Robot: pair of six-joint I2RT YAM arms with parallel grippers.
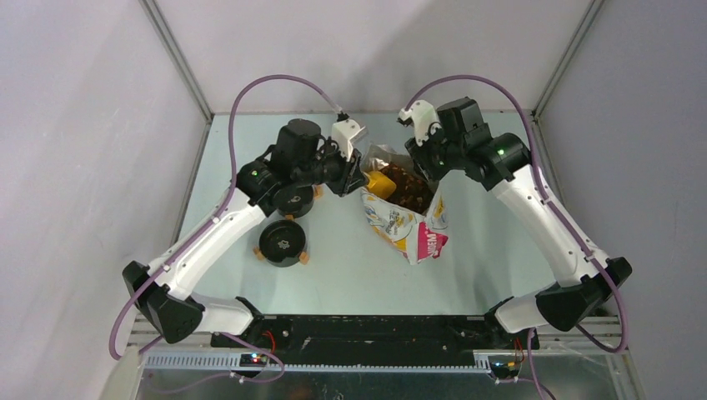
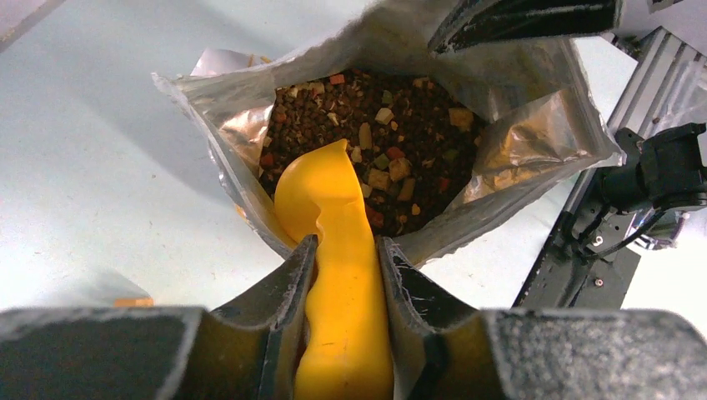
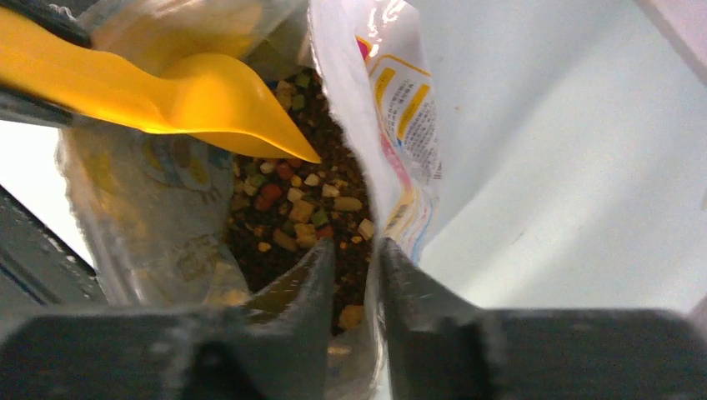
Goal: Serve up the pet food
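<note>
The table is pale blue-green, boxed in by plain grey walls. From the top camera I see the printed bag lying right of centre, mouth towards the far edge, with the pet food dark inside it. My left gripper comes in from the left with the yellow scoop. My right gripper sits at the far right rim of the mouth. Two black bowls stand well left of the bag, one partly under my left arm.

On the left wrist camera both fingers are clamped on the scoop handle. The scoop's tip reaches well past the bag's near lip, over the middle of the kibble. The foil lining stands up around it, and the right arm's hardware crowds the right side.

On the right wrist camera the fingers are slightly apart at the bag's wall. The scoop's point hangs over the pellets below.
</note>
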